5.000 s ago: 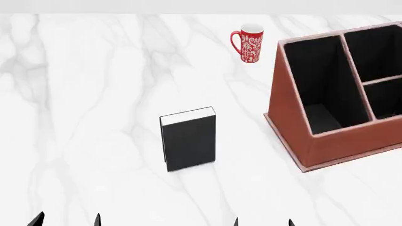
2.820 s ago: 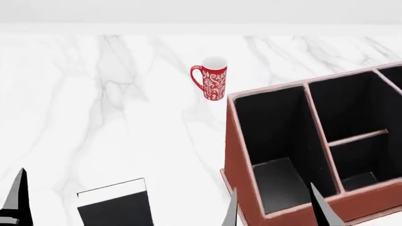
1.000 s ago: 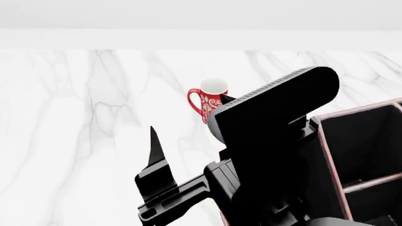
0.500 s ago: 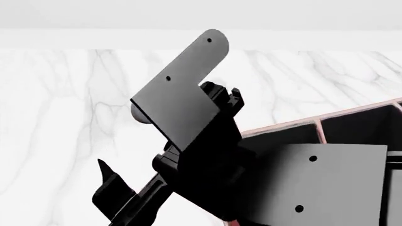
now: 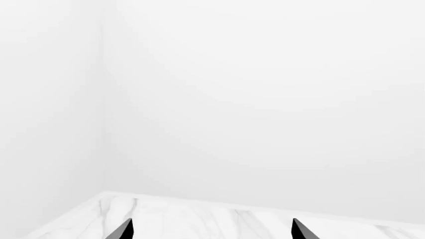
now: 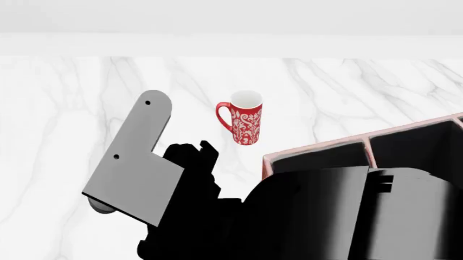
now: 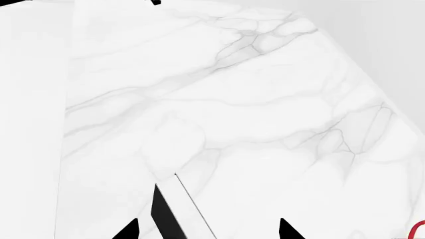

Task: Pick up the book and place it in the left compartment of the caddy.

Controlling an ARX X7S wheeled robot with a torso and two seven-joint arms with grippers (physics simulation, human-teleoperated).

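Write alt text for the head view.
A black robot arm fills the lower frame, hiding most of a reddish-brown caddy at right. Behind them a red-and-white patterned mug stands upright on a white marble table.

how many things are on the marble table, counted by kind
red-and-white patterned mug: 1
reddish-brown caddy with black interior: 1
black hardback book with white page edges: 0
total: 2
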